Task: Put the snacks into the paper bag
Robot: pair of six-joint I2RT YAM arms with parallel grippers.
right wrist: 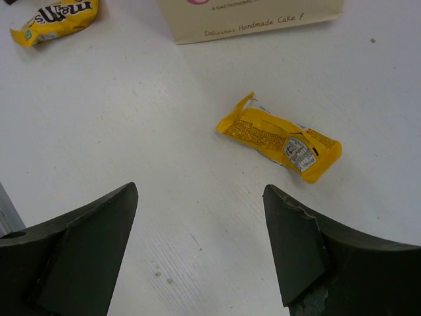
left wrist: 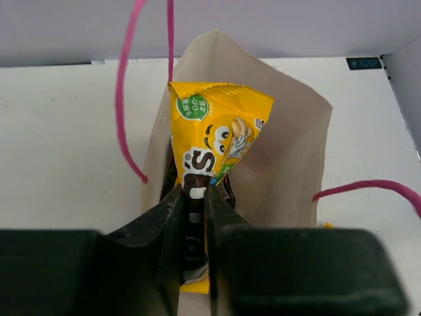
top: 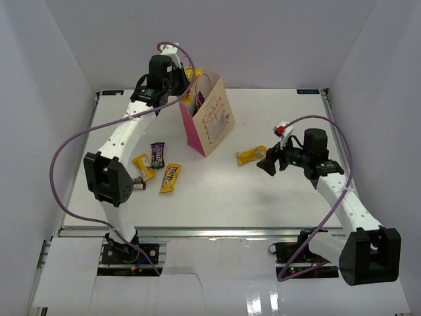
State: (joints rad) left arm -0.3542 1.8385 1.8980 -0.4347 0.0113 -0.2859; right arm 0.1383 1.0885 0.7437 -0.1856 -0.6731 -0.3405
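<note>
The paper bag [top: 210, 122] stands upright at the back middle of the table, its mouth open [left wrist: 289, 151]. My left gripper [top: 186, 84] [left wrist: 195, 192] is shut on a yellow M&M's packet [left wrist: 217, 135] and holds it over the bag's mouth, its far end partly inside. Something dark purple [top: 200, 100] shows inside the bag. My right gripper [top: 268, 162] [right wrist: 199, 192] is open and empty, low over the table. A yellow packet [top: 252, 155] [right wrist: 279, 137] lies just ahead of it, a little to the right.
Left of the bag lie a dark packet [top: 157, 155], two yellow packets [top: 171, 178] [top: 143, 163] and a small brown bar [top: 139, 185]. Two yellow packets show in the right wrist view. White walls enclose the table. The left arm's cable [top: 72, 141] loops out to the left.
</note>
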